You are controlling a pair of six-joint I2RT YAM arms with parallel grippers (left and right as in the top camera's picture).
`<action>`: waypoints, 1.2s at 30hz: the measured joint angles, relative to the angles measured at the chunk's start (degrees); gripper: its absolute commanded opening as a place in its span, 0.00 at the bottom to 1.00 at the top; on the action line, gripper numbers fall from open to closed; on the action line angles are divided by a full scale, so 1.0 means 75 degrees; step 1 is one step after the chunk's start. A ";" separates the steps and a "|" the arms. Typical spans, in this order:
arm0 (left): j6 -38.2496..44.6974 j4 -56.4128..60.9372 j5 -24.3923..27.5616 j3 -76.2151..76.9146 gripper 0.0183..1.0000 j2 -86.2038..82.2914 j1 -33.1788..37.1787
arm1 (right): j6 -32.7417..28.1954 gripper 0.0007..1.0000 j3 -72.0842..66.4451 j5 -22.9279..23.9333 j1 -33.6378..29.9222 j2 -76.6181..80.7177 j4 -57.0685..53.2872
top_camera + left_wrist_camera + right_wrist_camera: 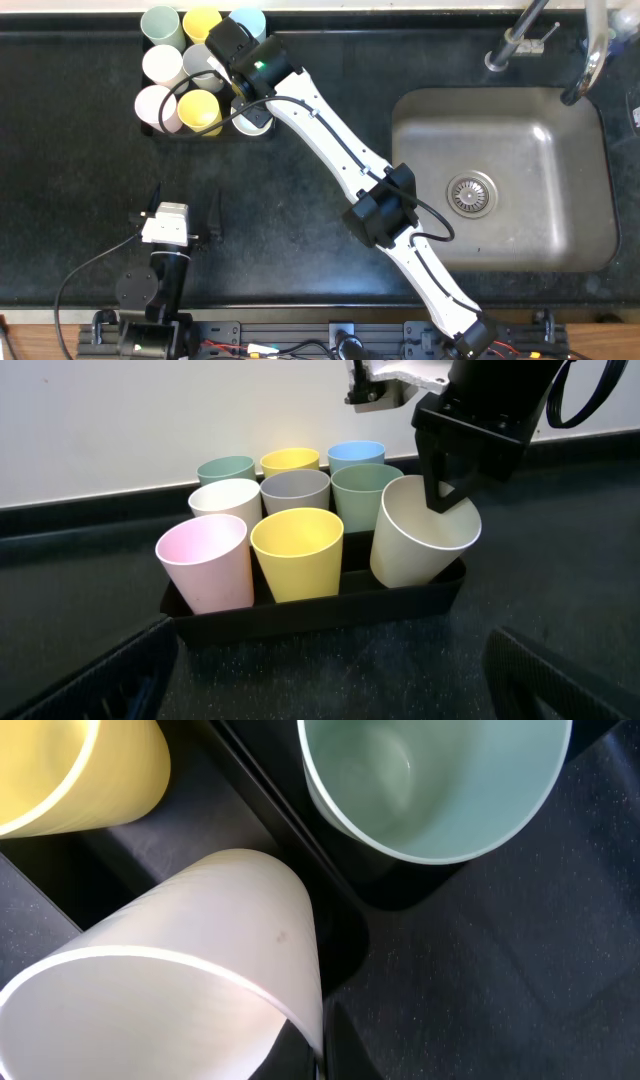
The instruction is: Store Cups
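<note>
Left wrist view, cup: the white cup (425, 545) sits tilted in the tray (320, 615), base down in the corner slot on the sink (540, 200) side. Its mouth leans out over the tray wall.
Release: let go at this lean, the cup would likely settle into its slot. Pushed straight down, its base could catch the wall or knock the green cup (365, 490) behind it. It probably needs no righting before release.
Right hand (445, 490): clenched on the cup's rim, one finger inside the mouth and the other hidden behind the wall. The gap is only as wide as the cup's wall.
Tray: black, on the bench, with eight other cups upright in three rows. The white cup takes the last slot, so the task looks nearly done.
Neighbour: the yellow cup (297, 550) stands just beside. I cannot tell whether they touch.
Left hand (187, 195): spread wide, holding nothing, raised over the bench and well apart from the tray.
</note>
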 measured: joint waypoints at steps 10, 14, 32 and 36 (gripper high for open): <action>0.0000 0.0000 0.0000 0.0000 1.00 0.0000 0.0000 | -0.0017 0.04 -0.0015 0.0006 0.0000 0.0044 -0.0085; 0.0000 0.0000 0.0000 0.0000 1.00 0.0000 0.0000 | -0.0023 0.04 -0.0157 -0.0012 0.0000 0.0044 -0.0064; 0.0003 0.0000 0.0000 0.0000 1.00 0.0000 0.0000 | -0.0076 1.00 -0.0335 -0.0067 -0.0006 0.0070 0.0356; 0.0000 0.0000 0.0000 0.0000 1.00 0.0000 0.0000 | -0.0061 1.00 -0.0335 -0.0029 -0.0009 0.0070 0.0557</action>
